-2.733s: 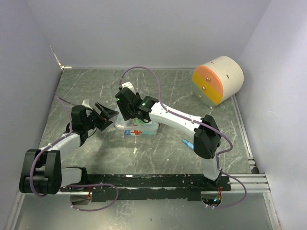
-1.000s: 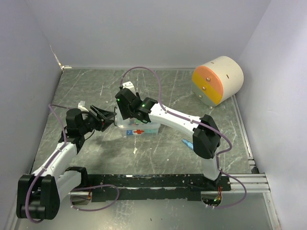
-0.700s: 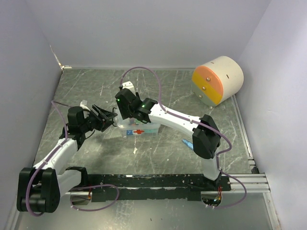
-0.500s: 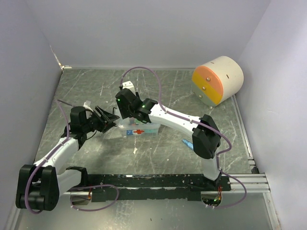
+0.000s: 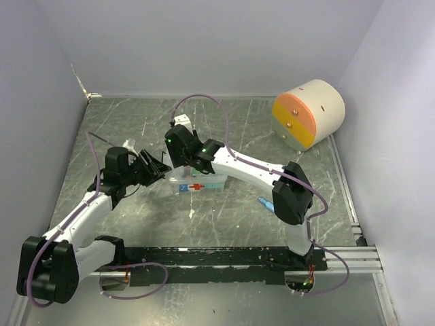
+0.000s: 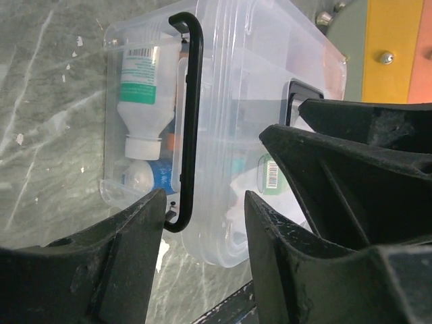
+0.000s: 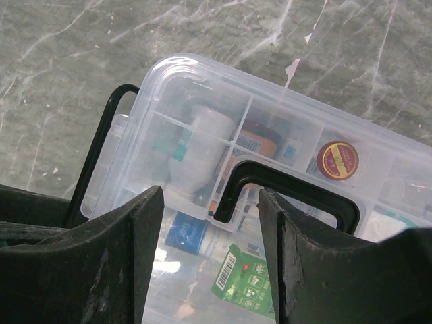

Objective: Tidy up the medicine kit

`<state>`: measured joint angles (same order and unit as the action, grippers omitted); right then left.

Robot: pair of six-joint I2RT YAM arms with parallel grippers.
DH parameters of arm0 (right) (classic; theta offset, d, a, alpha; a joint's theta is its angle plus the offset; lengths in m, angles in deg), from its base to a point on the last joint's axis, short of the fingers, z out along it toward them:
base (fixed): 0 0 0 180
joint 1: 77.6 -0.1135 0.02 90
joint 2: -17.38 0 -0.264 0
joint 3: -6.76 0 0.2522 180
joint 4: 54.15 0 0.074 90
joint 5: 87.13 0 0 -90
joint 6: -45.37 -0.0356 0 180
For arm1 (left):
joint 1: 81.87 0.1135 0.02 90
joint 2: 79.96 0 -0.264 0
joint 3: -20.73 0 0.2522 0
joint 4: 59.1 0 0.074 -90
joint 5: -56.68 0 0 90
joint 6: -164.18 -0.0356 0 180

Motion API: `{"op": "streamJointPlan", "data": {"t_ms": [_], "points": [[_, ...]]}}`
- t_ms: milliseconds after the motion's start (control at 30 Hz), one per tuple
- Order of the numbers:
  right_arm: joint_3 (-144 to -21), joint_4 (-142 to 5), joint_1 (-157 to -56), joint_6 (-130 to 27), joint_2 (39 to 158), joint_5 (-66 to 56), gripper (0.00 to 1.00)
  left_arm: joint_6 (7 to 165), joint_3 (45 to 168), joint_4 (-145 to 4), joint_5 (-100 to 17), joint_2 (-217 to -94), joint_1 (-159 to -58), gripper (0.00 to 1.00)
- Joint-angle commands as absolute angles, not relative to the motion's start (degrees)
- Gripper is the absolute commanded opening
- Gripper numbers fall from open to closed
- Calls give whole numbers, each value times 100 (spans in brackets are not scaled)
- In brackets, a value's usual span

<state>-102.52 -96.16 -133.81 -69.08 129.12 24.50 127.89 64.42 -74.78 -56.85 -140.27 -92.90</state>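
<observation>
I see the medicine kit (image 5: 198, 183) mid-way across the desk (image 5: 136, 122). My left tool (image 6: 202, 209), jaws half apart, straddles its end at the thin black clasp (image 6: 193, 101). My right tool (image 7: 210, 196), jaws half open, hovers over the lid's black handle (image 7: 290, 185).

Even, diffuse light; soft shadows; wrist-view foregrounds seem slightly blurred.

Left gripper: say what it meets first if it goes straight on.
The left gripper would probably meet the black side handle of the medicine kit first; it lies in line between the open jaws, though depth is unclear.
</observation>
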Motion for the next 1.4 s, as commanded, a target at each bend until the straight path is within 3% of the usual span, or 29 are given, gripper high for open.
{"op": "streamJointPlan", "data": {"t_ms": [0,300,533,867,967,1100,1367], "points": [[-10034,-10037,-13360,-7014,13065,2275,58,12545,6636,-7894,-5435,-14058,-9564,59],[-10006,-10018,-13359,-7046,13033,2263,57,12197,6716,-8301,-4713,-14040,-9791,47],[-9989,-9975,-13346,-7065,12980,2236,57,12210,6674,-8353,-4492,-14063,-9831,49],[-10207,-9706,-12964,-7089,12413,1904,57,11538,7738,-9398,-3820,-14075,-9823,70],[-10024,-9605,-12827,-7164,11948,1807,57,11281,8201,-9843,-3582,-14014,-9814,86],[-9180,-9480,-12765,-7420,11051,2007,58,10974,8516,-10044,-3475,-13684,-9813,99],[-6800,-9120,-12691,-7749,8568,3410,60,10193,8862,-10514,-3459,-13119,-9813,100]]}}
